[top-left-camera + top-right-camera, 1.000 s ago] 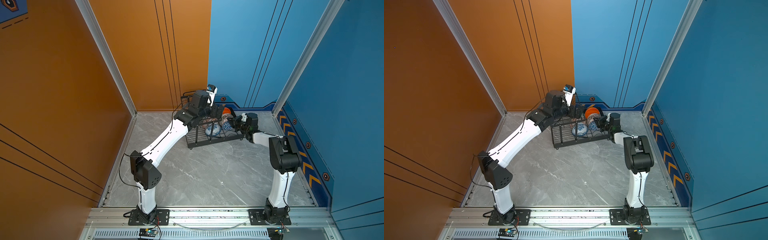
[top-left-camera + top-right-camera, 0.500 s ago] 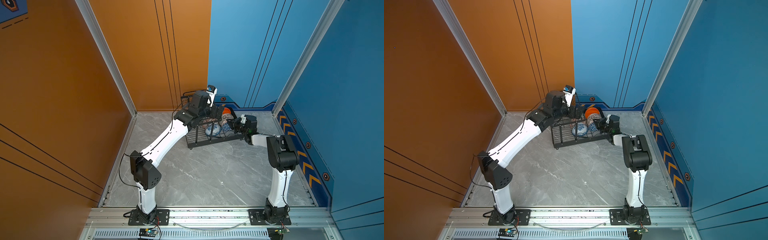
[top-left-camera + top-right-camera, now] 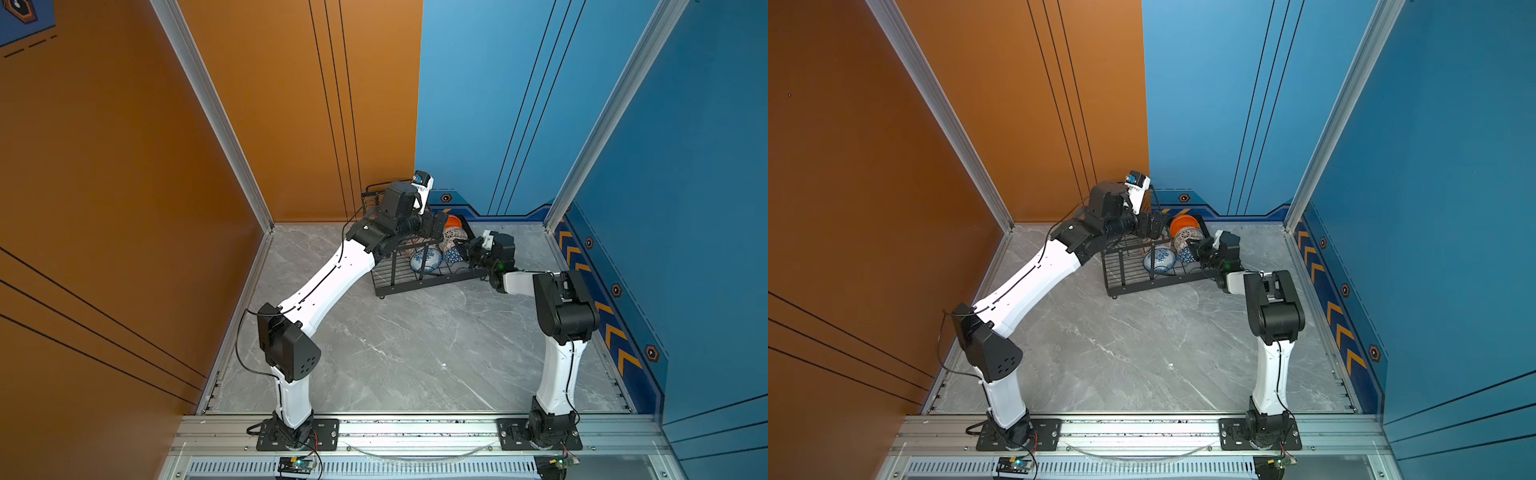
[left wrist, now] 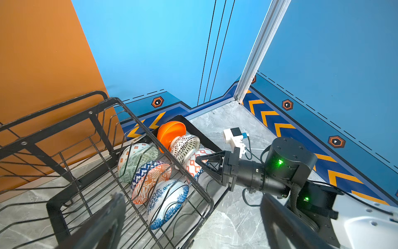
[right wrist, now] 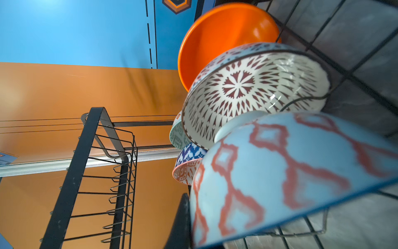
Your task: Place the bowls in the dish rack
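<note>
Diamond bowl (image 5: 280,172) foremost in dish rack (image 5: 71,172)

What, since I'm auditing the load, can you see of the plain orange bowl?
The orange bowl is glossy and unpatterned, ceramic or plastic by its look. It stands tipped on edge at the far end of the rack, last in its row; the lattice bowl appears to lean against it.

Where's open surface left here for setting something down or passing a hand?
Free: the wide stretch of table between the two arm bases and the dish rack; also the rack's left end, bare wire under the left arm. Crowded: the rack's right end, where the bowls stand packed and the right gripper, jaws shut, pokes in.
</note>
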